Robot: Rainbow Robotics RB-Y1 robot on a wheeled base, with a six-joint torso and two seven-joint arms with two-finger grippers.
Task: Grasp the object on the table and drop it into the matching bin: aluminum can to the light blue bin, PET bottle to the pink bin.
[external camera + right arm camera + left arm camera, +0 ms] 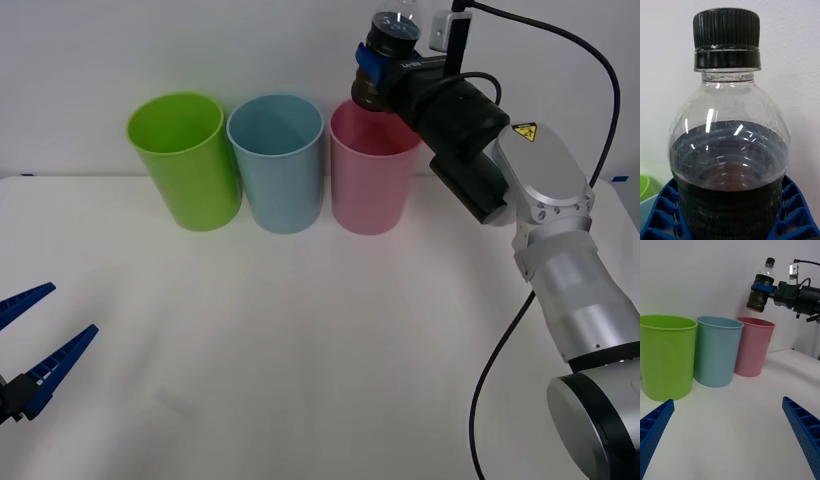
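The PET bottle (761, 288) hangs in the air above the open mouth of the pink bin (752, 347), clear of its rim and tilted slightly, cap uppermost. Its black screw cap (726, 36) and clear shoulder stand above the fingers, the shoulder is empty, and the dark label sits down between them. The right gripper (762, 288) is clamped on the bottle around its labelled body, one blue ribbed finger (664, 210) pressed against each side, so the bottle's base pokes out below the fingers and its neck rises above them. The right arm reaches in from the robot's right, its black wrist just behind the fingers.

Directly beneath the held bottle, the pink bin stands upright on the table (300, 340). Just beside it, on the side away from the right arm, is the light blue bin (276, 163), and beyond that a lime green bin (183, 160); the three stand in a row, close together, near the table's far edge against a white wall.

The left gripper (38, 345) hovers well above the left side of the table, well apart from the bins, its blue fingers (802, 429) spread wide with nothing between them.
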